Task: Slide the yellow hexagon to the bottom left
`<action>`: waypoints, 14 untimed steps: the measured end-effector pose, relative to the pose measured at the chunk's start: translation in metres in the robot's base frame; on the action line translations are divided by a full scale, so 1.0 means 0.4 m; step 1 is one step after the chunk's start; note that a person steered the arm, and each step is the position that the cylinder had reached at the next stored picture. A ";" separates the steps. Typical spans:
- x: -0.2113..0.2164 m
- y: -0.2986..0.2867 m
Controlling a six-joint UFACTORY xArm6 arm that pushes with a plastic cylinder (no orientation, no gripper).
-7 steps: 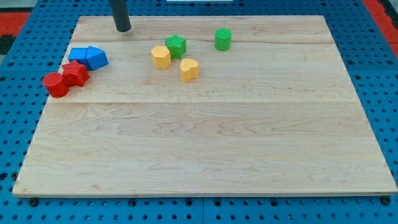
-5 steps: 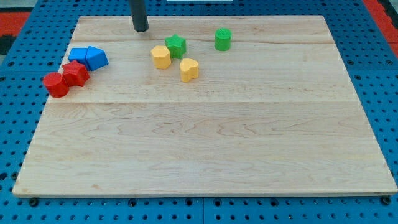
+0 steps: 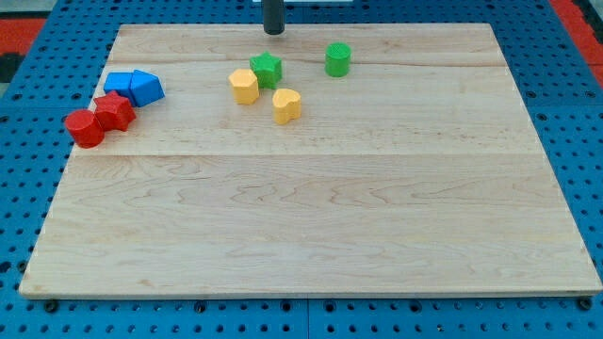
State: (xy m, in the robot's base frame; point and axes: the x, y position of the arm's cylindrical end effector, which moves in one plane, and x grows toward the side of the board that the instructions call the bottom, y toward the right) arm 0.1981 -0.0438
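The yellow hexagon [image 3: 243,86] lies on the wooden board [image 3: 311,226] in the upper left-centre part of the view. A green star [image 3: 267,69] touches it at its upper right. A yellow heart-shaped block [image 3: 287,104] lies just to its lower right. My tip [image 3: 273,31] is at the board's top edge, above the green star and up and to the right of the yellow hexagon, apart from both.
A green cylinder [image 3: 337,58] stands right of the star. At the view's left, two blue blocks [image 3: 133,87] sit above a red star-like block [image 3: 114,111] and a red cylinder [image 3: 85,128]. Blue pegboard surrounds the board.
My tip has moved to the right along the board's top edge, from above the blue blocks to above the green star. No block has moved.
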 end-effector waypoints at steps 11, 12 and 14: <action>0.319 -0.072; 0.392 -0.075; 0.625 -0.255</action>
State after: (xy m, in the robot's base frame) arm 0.4483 -0.1459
